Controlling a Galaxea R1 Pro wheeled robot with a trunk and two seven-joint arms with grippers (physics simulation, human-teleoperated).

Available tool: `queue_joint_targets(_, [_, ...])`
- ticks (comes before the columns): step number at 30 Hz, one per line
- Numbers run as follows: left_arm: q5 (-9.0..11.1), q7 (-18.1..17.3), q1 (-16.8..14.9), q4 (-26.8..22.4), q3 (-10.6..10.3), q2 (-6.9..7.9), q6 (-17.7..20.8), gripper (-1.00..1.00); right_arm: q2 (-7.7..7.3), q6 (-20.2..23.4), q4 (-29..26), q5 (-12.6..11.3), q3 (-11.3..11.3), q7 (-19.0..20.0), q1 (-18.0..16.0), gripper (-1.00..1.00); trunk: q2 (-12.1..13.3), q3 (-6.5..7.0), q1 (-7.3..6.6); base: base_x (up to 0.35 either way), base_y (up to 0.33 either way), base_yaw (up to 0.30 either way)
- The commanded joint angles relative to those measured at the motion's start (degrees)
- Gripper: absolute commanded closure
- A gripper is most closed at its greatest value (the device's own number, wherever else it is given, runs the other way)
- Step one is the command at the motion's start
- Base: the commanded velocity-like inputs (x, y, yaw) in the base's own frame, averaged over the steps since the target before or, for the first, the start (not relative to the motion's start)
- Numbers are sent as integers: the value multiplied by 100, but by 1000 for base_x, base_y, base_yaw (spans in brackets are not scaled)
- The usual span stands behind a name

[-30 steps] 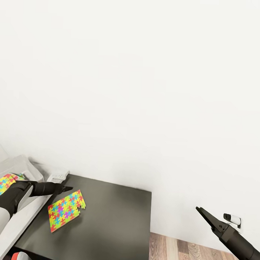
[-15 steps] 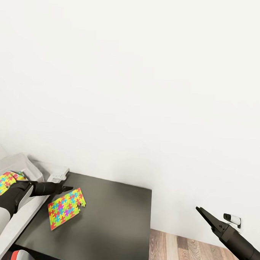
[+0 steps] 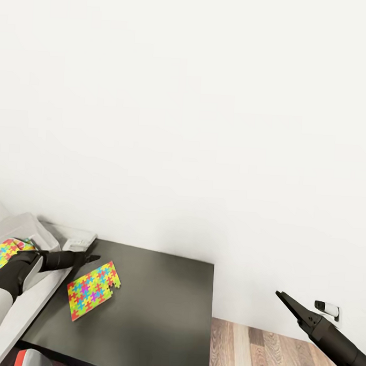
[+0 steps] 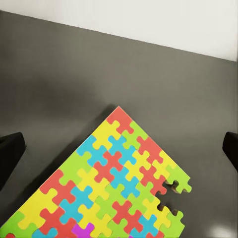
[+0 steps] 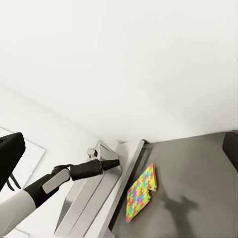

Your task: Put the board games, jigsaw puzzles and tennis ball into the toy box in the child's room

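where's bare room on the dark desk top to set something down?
Free: the dark table top between the jigsaw puzzle and the edge toward the wood floor, and the strip between puzzle and wall. Crowded: the corner where the left tool hangs open above the puzzle, beside the toy box, which already holds another puzzle.

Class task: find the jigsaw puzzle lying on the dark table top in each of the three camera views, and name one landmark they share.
Head view: jigsaw puzzle lower left, beside the left gripper.
Left wrist view: it covers the lower middle.
Right wrist view: lower centre.
Shared landmark: the dark table top.
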Motion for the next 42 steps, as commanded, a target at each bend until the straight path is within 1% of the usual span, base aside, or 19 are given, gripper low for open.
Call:
queue_joint_targets(1, [-24, -33, -12, -5, 51, -4, 47, -100, -2, 40, -3, -35, 1, -7, 0, -100, -11, -20, 3, 0, 0, 0])
queue_joint_targets(10, [-27, -10, -49, -6, 124, -2, 42, -100, -2, 40, -3, -35, 1, -7, 0, -100, -11, -103, 3, 0, 0, 0])
queue_joint_targets(22, [-35, 109, -53, -6, 123, -2, -32, -100, -2, 40, -3, -35, 1, -7, 1, -100, -11, -215, 3, 0, 0, 0])
queue_joint_targets(42, [-29, 127, -53, -6, 129, -3, -44, -100, -2, 40, -2, -34, 1, -1, 2, -100, -11, -401, 3, 0, 0, 0])
